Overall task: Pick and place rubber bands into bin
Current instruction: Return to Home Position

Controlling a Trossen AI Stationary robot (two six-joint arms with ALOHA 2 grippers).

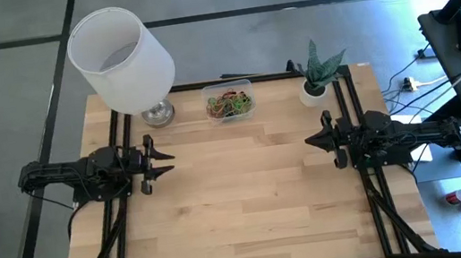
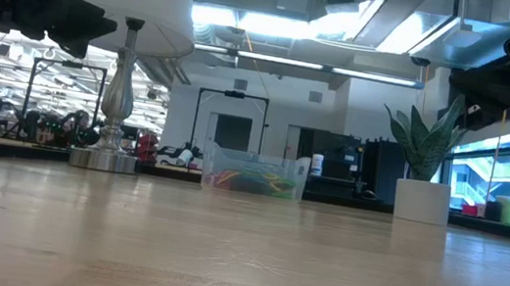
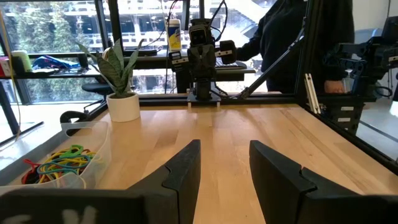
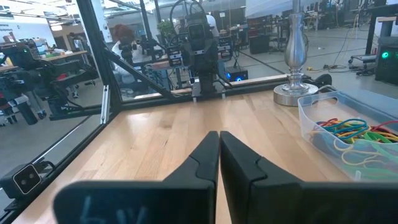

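The clear plastic bin (image 1: 229, 102) stands at the table's far edge, between the lamp and the plant pot. A heap of coloured rubber bands (image 1: 229, 104) lies inside it, also visible in the low view (image 2: 250, 181), the left wrist view (image 3: 59, 163) and the right wrist view (image 4: 351, 134). My left gripper (image 1: 167, 157) hovers open at the table's left side, pointing right, with nothing between its fingers (image 3: 224, 169). My right gripper (image 1: 310, 141) hovers shut at the table's right side, pointing left (image 4: 219, 152). Both are well short of the bin.
A lamp with a large white shade (image 1: 121, 60) and a silver base (image 1: 157, 114) stands left of the bin. A small white pot with a green plant (image 1: 315, 81) stands right of it. Bare wood (image 1: 244, 190) lies between the arms. A person (image 3: 298, 43) is beyond the table's right side.
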